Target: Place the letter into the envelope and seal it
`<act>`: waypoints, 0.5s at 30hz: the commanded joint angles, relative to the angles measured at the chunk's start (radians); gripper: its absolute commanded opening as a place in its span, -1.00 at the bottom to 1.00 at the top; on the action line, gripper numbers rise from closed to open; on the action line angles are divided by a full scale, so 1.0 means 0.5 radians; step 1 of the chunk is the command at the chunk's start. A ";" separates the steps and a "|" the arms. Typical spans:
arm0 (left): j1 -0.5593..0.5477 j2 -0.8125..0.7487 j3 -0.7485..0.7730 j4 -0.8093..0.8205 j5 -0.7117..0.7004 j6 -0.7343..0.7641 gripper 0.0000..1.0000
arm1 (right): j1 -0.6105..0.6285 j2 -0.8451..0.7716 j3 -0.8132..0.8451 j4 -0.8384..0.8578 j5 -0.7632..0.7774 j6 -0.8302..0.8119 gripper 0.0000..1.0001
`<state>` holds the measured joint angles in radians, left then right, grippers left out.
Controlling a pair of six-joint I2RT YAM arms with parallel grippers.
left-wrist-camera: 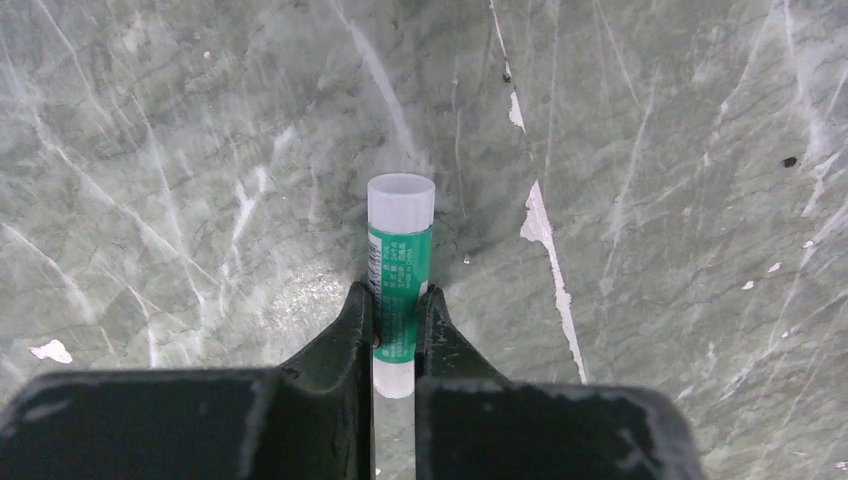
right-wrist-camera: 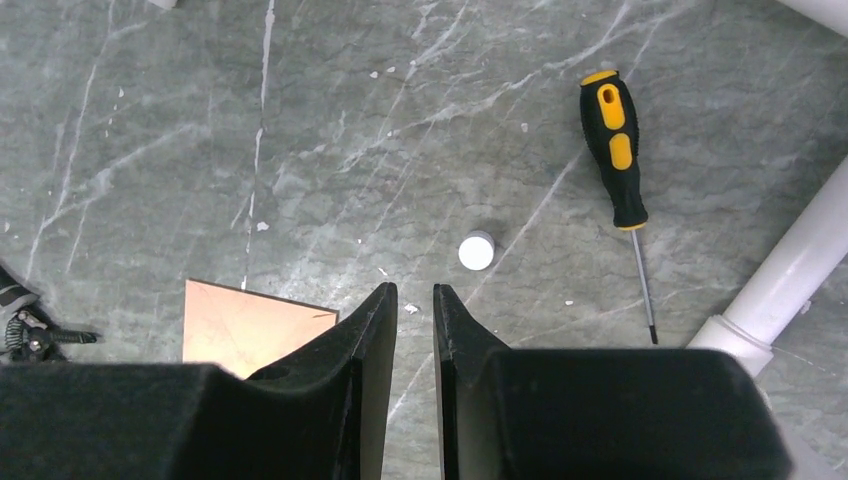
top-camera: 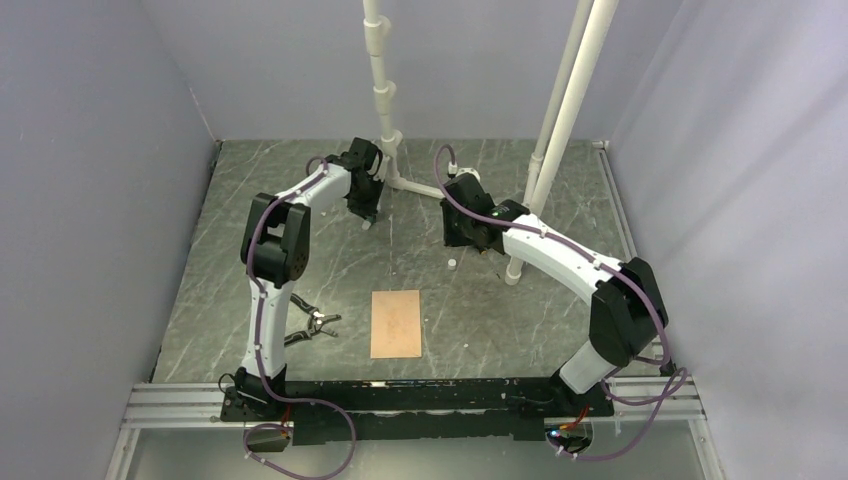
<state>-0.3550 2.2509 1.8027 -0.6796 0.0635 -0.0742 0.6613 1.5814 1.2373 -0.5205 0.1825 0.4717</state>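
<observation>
One flat pinkish-tan paper rectangle (top-camera: 396, 323) lies on the table in front of the arm bases; its corner shows in the right wrist view (right-wrist-camera: 240, 325). No open flap shows, so I take it for the envelope lying closed. No separate letter is in view. My left gripper (top-camera: 367, 218) is at the far middle, shut on a green glue stick (left-wrist-camera: 400, 230) with a white end, held just over the table (left-wrist-camera: 650, 150). My right gripper (right-wrist-camera: 411, 292) hovers empty, jaws a narrow gap apart, right of the left one (top-camera: 466, 238).
A small white cap (right-wrist-camera: 476, 251) lies on the table ahead of the right gripper, also seen from above (top-camera: 452, 264). A black-and-yellow screwdriver (right-wrist-camera: 620, 170) lies to its right beside white pipes (right-wrist-camera: 790, 280). Pliers (top-camera: 312, 326) lie left of the paper.
</observation>
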 commanded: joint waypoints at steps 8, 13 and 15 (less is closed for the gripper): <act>-0.005 -0.468 -0.428 -0.023 0.214 -0.284 -0.95 | -0.009 0.015 0.084 0.187 -0.198 0.126 -0.38; -0.005 -0.849 -0.632 0.067 0.393 -0.509 -0.95 | -0.008 -0.068 0.003 0.434 -0.462 0.198 -0.12; -0.005 -1.014 -0.691 0.113 0.448 -0.654 -0.95 | -0.008 -0.104 -0.023 0.529 -0.565 0.253 0.00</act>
<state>-0.3542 1.9335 1.4780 -0.6800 0.1921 -0.2588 0.6598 1.5890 1.2400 -0.4000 0.0219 0.5438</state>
